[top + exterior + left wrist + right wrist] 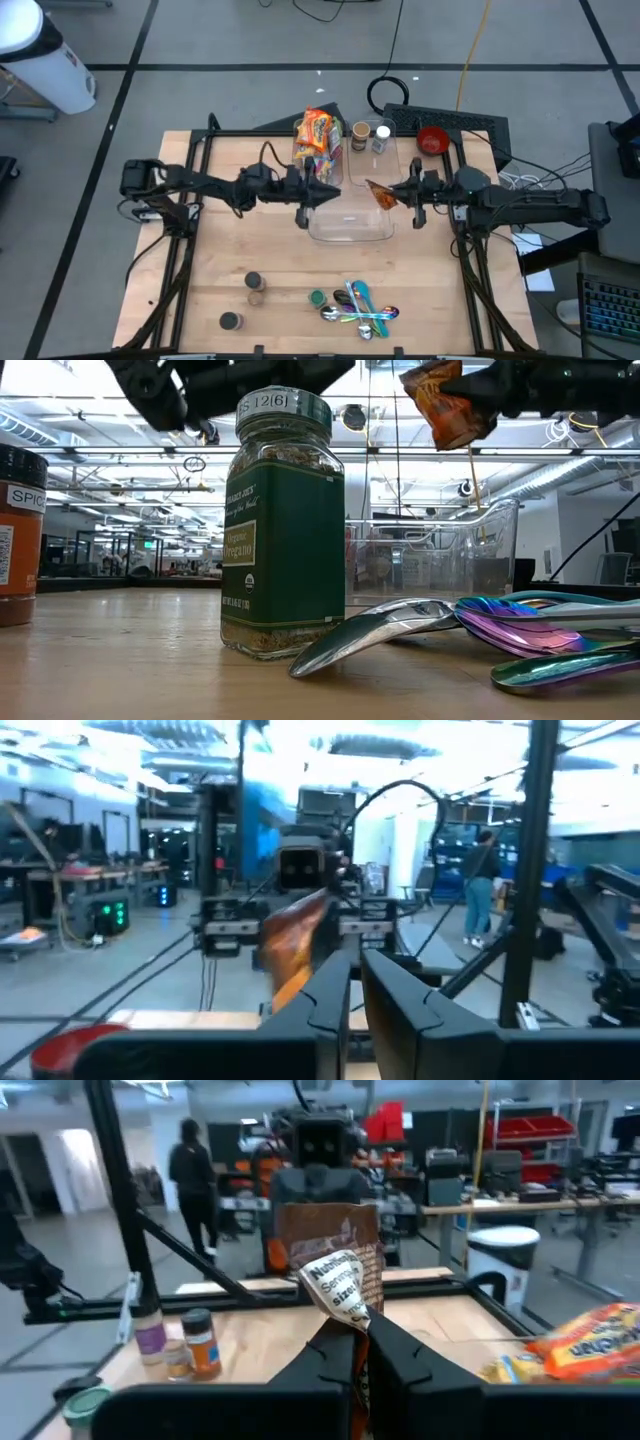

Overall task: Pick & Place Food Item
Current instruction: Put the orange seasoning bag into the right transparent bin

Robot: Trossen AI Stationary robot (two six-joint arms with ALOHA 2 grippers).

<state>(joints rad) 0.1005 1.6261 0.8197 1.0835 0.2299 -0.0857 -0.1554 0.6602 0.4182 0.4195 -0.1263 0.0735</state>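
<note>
A crumpled brown foil snack packet [380, 194] was held pinched in the right tool [400, 193], raised just beside the right rim of the clear rectangular plastic container [350, 228]. The left tool [312, 190] hung nearly closed and empty above the container's left rim.

We reach in from both sides of the table, our two arms stretched almost level toward each other and well above the tabletop. Our left gripper [307, 190] hangs near the middle, its fingers [335, 1005] drawn nearly together with only a thin gap between them and nothing between them. Our right gripper [398, 192] faces it from the other side, a short way apart, its fingers [400, 1352] pressed tight on the upper part of a brown snack packet [335, 1265], which mostly hangs below the grip. Both wrists are held roughly horizontal, pointing at one another.
</note>
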